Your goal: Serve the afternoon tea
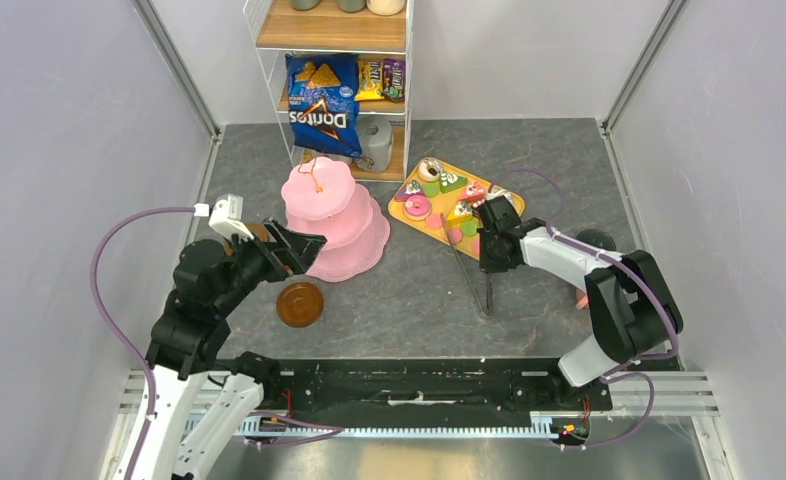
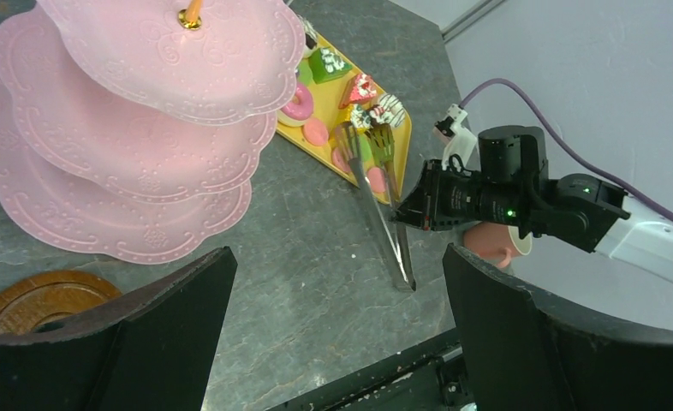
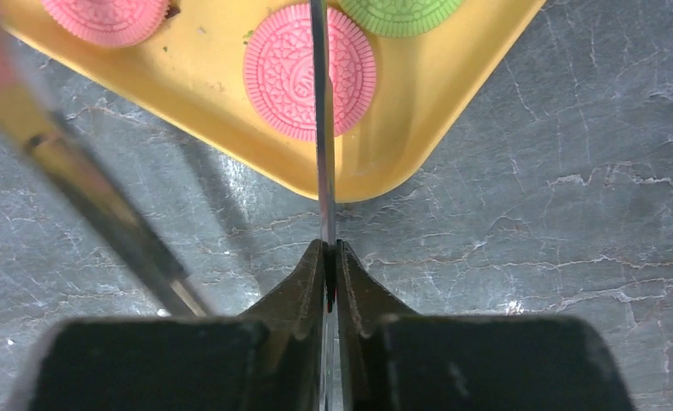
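The right claw point(image 3: 330, 250) pinches one tongs arm point(image 3: 319, 128) crossing a pink macaron point(image 3: 277, 77); left claw point(image 2: 337, 257) spread beside the stand point(image 2: 128, 128).

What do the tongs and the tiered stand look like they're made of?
Tongs: metal, probably polished steel; thin, grey, reflective arms.
Tiered stand: likely matte pink plastic, slightly translucent, with embossed scrolls and scalloped rims.

Grey stone tabletop point(image 1: 399, 310), pale walls point(image 1: 59, 110), wooden shelf point(image 1: 334, 32)
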